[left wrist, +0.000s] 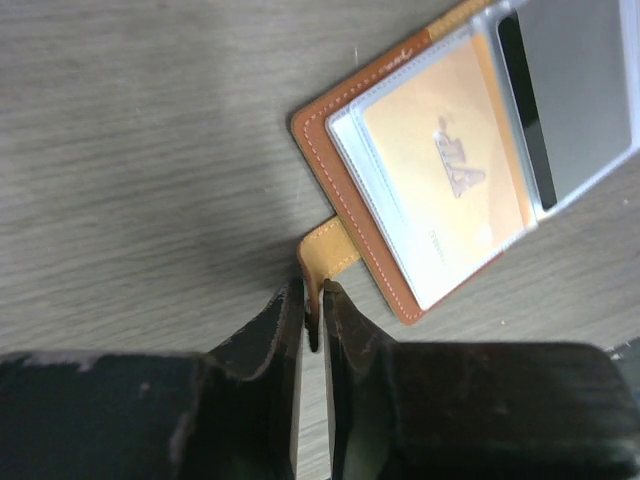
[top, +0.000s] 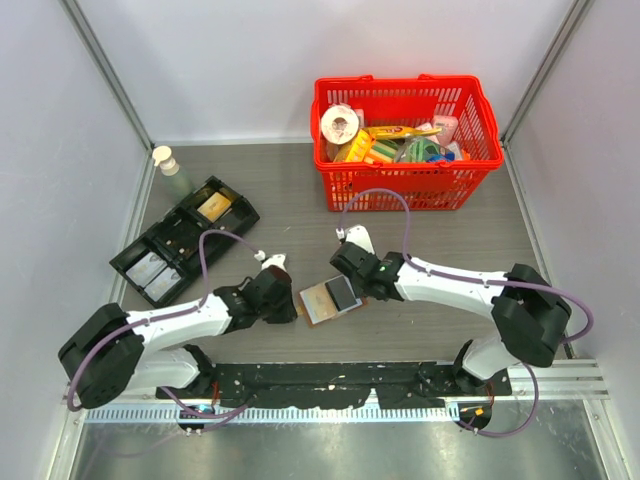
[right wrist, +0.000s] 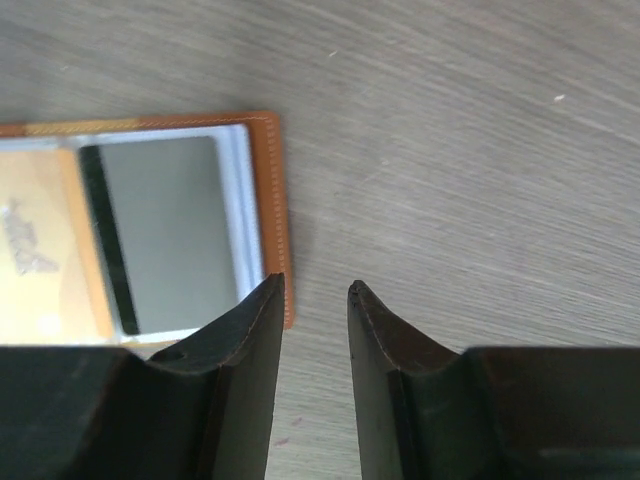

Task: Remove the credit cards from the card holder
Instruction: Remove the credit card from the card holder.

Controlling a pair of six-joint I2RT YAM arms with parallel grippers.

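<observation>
Brown stitched leather is edging the card holder, which is lying open and flat on the wood-grain table between both grippers, with bare tabletop running beyond its borders. The left gripper is sitting at the small tab, jaws nearly together; I cannot tell whether they are pinching it. The right gripper is hovering narrowly parted and empty by the holder's corner. Clear sleeves are showing an orange card and a grey card.
</observation>
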